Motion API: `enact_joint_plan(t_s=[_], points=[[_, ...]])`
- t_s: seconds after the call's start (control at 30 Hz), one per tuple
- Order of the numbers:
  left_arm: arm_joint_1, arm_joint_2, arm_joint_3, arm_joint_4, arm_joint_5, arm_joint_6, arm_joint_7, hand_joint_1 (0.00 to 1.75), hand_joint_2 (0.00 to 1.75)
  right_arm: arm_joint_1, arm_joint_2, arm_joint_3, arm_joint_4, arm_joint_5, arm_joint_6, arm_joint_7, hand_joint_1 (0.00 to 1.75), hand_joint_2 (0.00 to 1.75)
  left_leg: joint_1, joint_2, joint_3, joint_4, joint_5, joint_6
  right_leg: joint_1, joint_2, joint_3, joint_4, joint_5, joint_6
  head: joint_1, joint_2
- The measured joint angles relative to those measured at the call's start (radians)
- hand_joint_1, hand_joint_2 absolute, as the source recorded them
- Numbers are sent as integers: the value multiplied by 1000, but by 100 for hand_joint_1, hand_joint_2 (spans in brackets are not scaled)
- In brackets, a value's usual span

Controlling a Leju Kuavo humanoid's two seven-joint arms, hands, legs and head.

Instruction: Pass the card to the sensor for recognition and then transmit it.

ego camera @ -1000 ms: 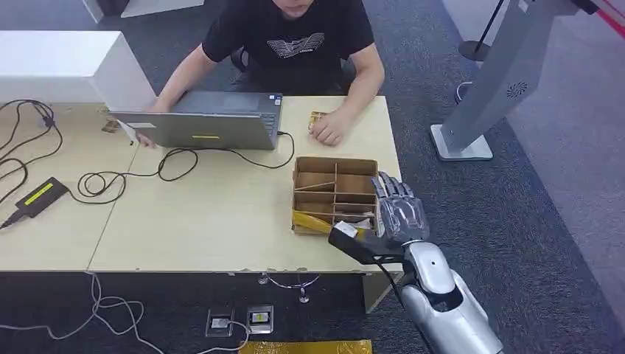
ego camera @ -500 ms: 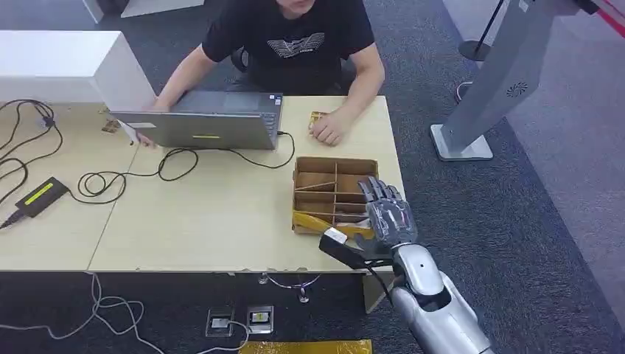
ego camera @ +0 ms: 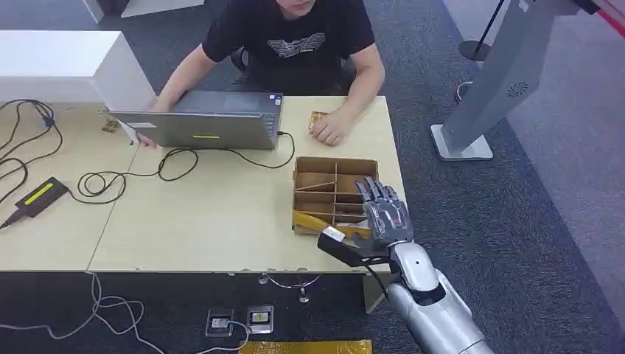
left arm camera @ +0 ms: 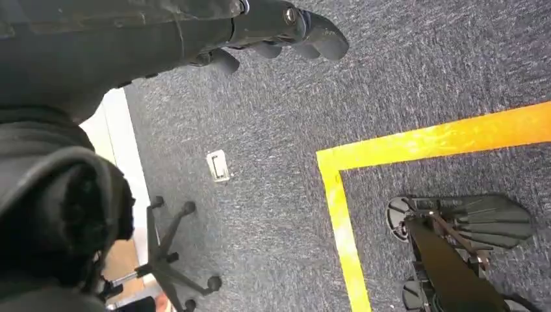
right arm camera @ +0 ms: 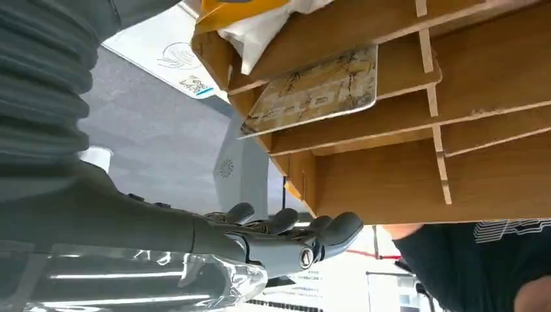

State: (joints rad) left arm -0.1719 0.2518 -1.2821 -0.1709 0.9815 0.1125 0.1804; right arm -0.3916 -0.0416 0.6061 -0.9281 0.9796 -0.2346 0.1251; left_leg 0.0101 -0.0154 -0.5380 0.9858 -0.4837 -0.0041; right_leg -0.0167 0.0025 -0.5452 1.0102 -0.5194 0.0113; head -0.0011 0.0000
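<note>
Card (right arm camera: 315,91) stands leaning in one slot of the divided cardboard box (ego camera: 335,193), its patterned face showing in the right wrist view, one edge just past the divider. That placement looks deliberate: standing in a slot with its upper part sticking out, it can be reached from above.

Nearest in the head view, the right robot hand (ego camera: 383,214) hovers over the box's near right corner, fingers stretched out and apart, grasping nothing; I judge it is lining up to take the card, not yet touching it. The left robot hand (left arm camera: 273,29) hangs by the robot's side above grey carpet, fingers loosely curled, nothing seen in them; whether it is clenched I cannot tell.

Beyond the box, on the worktop (ego camera: 221,214), sit one open laptop (ego camera: 203,122) and one dark flat device (ego camera: 38,196) with cables, possibly the sensor. At the far edge one person (ego camera: 295,44) sits, a hand resting on the worktop, likely placed to receive the card.

Counted: one card seen for certain, one box, one laptop.
</note>
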Motion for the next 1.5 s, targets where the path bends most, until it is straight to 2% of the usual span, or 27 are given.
enact_joint_plan(t_s=[0.3,0.33,0.37,0.4,0.73,1.3,1.5], points=[[0,-2,0,0,2,-1,0,0,0,-7,0,6,31,1,-5,-7,3,175,0,0,0,0,0,0,0,0,0,0,0,0,0,0],[0,-2,0,0,2,-1,0,0,0,-7,0,6,34,0,-6,-11,19,175,0,0,0,0,0,0,0,0,0,0,0,0,0,0],[0,-2,0,0,2,-1,0,0,0,-8,0,6,36,-6,-8,-15,169,175,0,0,0,0,0,0,0,0,0,0,0,0,0,0],[0,-2,0,0,2,-2,0,0,0,-8,0,6,39,-10,-10,-20,175,175,0,0,0,0,0,0,0,0,0,0,0,0,0,0],[0,-2,0,0,-1,-6,-2,0,0,-7,0,6,48,-65,-15,-63,175,175,0,0,0,0,0,0,0,0,0,0,0,0,0,0],[0,-7,-23,0,-8,-8,9,0,0,-13,17,5,51,-102,13,-76,175,175,0,0,0,0,0,0,0,0,0,0,0,0,0,0],[-1,-8,-25,0,-8,-17,10,0,0,-20,19,6,56,-102,-21,-83,175,175,0,0,0,0,0,0,0,0,0,0,0,0,0,0]])
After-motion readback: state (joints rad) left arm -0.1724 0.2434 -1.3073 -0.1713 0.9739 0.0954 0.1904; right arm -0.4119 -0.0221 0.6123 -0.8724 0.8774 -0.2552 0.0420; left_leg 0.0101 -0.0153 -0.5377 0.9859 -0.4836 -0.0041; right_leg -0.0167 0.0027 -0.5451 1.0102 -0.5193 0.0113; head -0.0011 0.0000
